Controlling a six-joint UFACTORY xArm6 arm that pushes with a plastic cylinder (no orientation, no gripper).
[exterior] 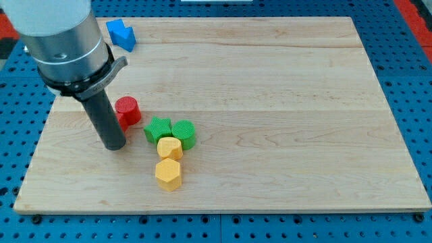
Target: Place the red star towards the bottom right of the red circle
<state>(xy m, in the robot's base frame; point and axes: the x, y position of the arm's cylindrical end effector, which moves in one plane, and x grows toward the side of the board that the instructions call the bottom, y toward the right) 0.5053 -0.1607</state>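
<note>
My tip (113, 144) is resting on the wooden board (270, 101) in the left part of the frame, at the lower end of a thick dark rod coming down from the grey arm (64, 40) in the upper left corner. There is no gripper on this rig, so nothing is spreading or pinching; the rod is simply standing on the board.

The red circle (127, 109) is sitting just right of the rod and a little above the tip, touching or nearly touching it. A sliver of red is showing beside the rod below the circle; the rod is hiding most of it, so I cannot tell whether that is the red star.

To the right of the tip, the green star (157, 129) and the green circle (183, 133) are sitting side by side, touching. Directly beneath them the upper yellow block (169, 147) is pressing against both, and the lower yellow block (168, 173), hexagonal, is lying just under it.

Two blue blocks are lying near the board's upper left edge, well apart from the others.
</note>
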